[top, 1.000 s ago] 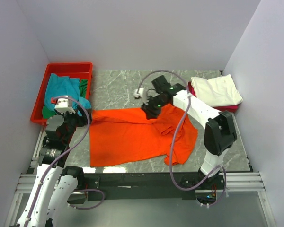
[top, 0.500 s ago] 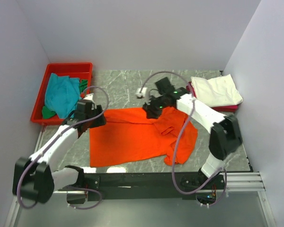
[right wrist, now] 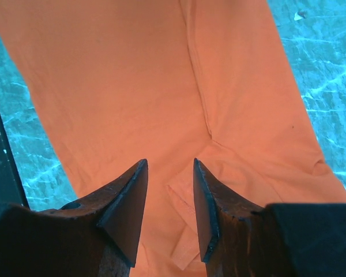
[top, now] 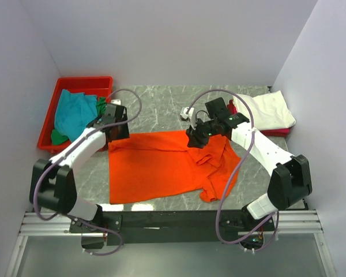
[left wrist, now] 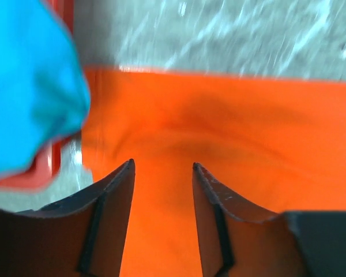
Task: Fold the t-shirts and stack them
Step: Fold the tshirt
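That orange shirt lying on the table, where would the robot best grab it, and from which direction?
Probably the far edge of the orange shirt, pinched from straight above. It lies flat on the table, so only the hem or a raised fold offers a nip. The left gripper hangs open over the far-left corner, the right gripper over the rumpled right end.

red tray [top: 85, 81], grey marble tabletop [top: 155, 109]

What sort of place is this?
Probably a robotics test cell: a left arm and right arm mounted at a marble-look table, plain white walls, an orange t-shirt laid out.
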Action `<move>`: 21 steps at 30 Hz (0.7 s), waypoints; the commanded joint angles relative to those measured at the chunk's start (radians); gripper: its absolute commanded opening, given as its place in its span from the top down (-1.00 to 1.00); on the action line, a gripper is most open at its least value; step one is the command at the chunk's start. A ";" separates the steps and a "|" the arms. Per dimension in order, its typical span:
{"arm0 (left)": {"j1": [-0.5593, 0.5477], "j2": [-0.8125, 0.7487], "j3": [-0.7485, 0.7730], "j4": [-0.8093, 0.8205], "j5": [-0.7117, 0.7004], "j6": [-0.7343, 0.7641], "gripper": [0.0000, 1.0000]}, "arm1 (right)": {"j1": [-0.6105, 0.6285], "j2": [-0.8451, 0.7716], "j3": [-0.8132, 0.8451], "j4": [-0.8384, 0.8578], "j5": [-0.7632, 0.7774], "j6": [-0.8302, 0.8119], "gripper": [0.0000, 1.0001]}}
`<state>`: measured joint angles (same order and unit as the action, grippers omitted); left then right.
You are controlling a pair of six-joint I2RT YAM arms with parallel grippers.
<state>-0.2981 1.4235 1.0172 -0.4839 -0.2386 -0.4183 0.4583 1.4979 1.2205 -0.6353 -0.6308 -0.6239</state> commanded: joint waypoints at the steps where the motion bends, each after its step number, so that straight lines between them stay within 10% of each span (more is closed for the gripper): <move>1: -0.003 0.081 0.112 -0.033 -0.048 0.059 0.06 | -0.010 -0.010 -0.007 0.025 -0.041 0.004 0.12; 10: 0.027 0.285 0.212 -0.079 -0.050 0.075 0.50 | -0.046 -0.011 -0.006 0.005 -0.069 0.000 0.13; 21: 0.059 0.180 -0.022 -0.107 0.088 0.000 0.58 | -0.076 -0.027 0.007 -0.015 -0.090 -0.008 0.14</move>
<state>-0.2535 1.6558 1.0267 -0.5686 -0.2211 -0.3859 0.3939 1.4979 1.2205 -0.6453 -0.6937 -0.6254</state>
